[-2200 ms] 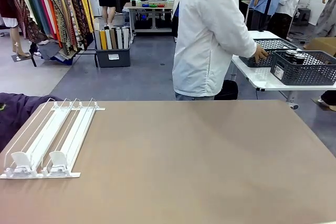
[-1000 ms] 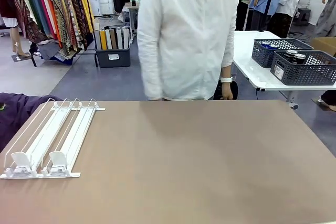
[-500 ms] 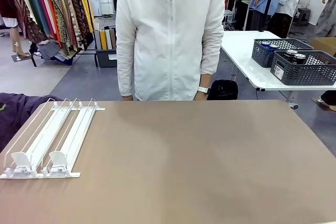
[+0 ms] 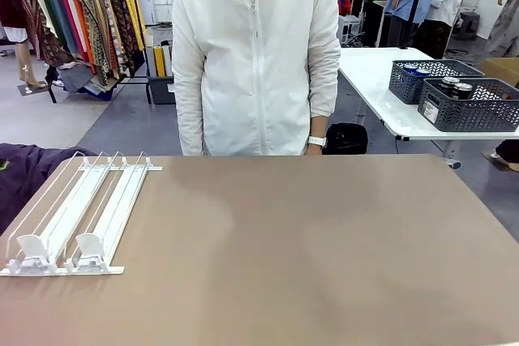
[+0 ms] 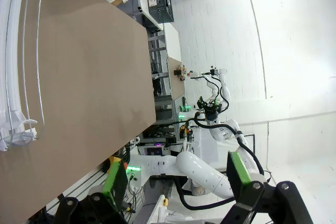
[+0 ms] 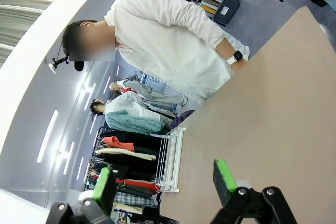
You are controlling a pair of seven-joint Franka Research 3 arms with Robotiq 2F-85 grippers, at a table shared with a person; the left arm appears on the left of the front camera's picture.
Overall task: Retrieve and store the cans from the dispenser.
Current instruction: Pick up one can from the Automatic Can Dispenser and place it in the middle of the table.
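Lying well beyond the gaping left claw (image 5: pixel 176 179): dispenser (image 5: pixel 14 77).

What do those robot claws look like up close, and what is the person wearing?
Each claw has black jointed metal fingers tipped with bright green pads: left gripper, right gripper. The person wears a white zip-up hooded jacket and a white-strapped wristwatch.

The left hand (image 5: pixel 176 182) and right hand (image 6: pixel 165 184) are black two-finger units with bright green pads on jointed black links. The person (image 4: pixel 255 54) wears a white zip-up hooded jacket and a white wristwatch (image 4: pixel 315 141).
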